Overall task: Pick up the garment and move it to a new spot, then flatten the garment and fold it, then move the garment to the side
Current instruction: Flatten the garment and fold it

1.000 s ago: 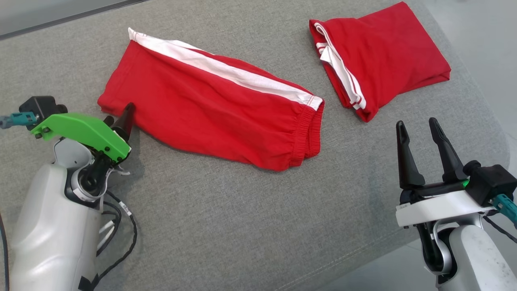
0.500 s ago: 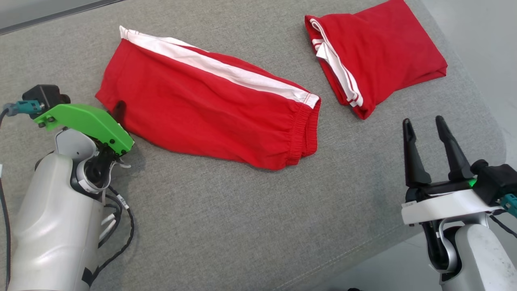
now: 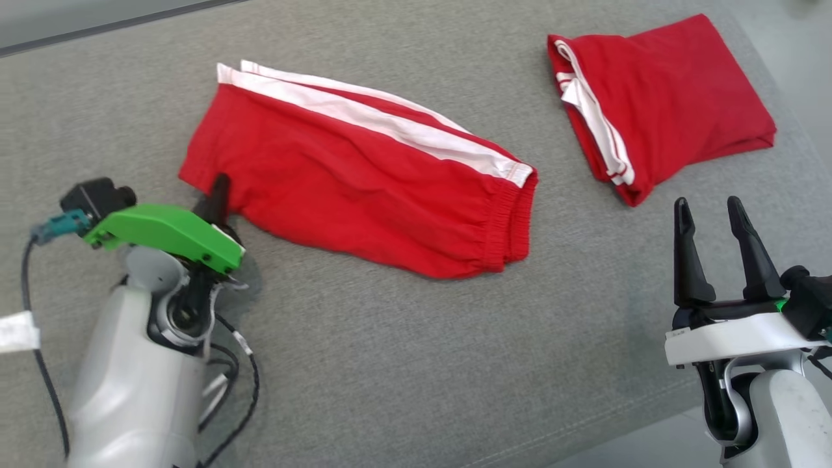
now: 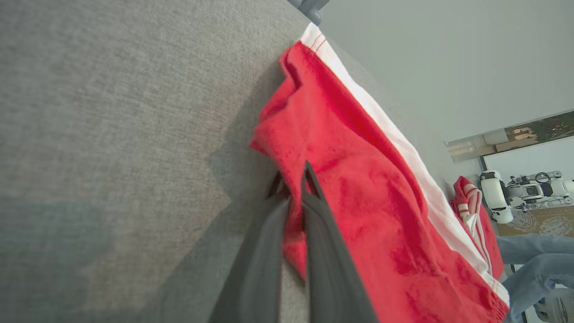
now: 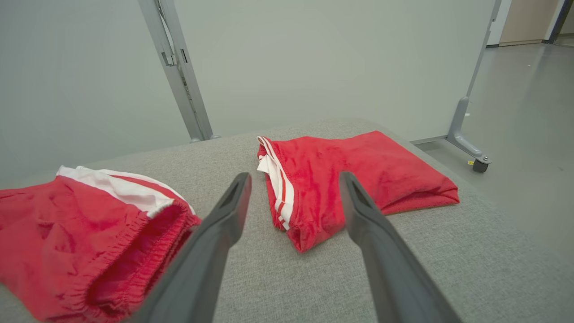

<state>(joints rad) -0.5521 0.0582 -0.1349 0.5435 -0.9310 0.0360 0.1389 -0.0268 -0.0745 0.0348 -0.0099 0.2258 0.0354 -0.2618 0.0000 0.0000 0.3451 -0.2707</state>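
1. White tag (image 3: pixel 16 330) by L-arm cable; text unreadable.
2. Left hand (image 3: pixel 220 192): fingers together, clamped on garment's near-left corner.
3. Garment (image 3: pixel 364 188): red shorts w/ white side stripe, lying flat centre-left on grey fabric worktop (image 3: pixel 390 364).
4. Folded red cloth (image 3: pixel 676 97): far right, well apart from garment.
5. Right hand (image 3: pixel 708 207): fingers apart, near worktop's right edge.

Flat red garment (image 3: pixel 364 188) with white side stripe
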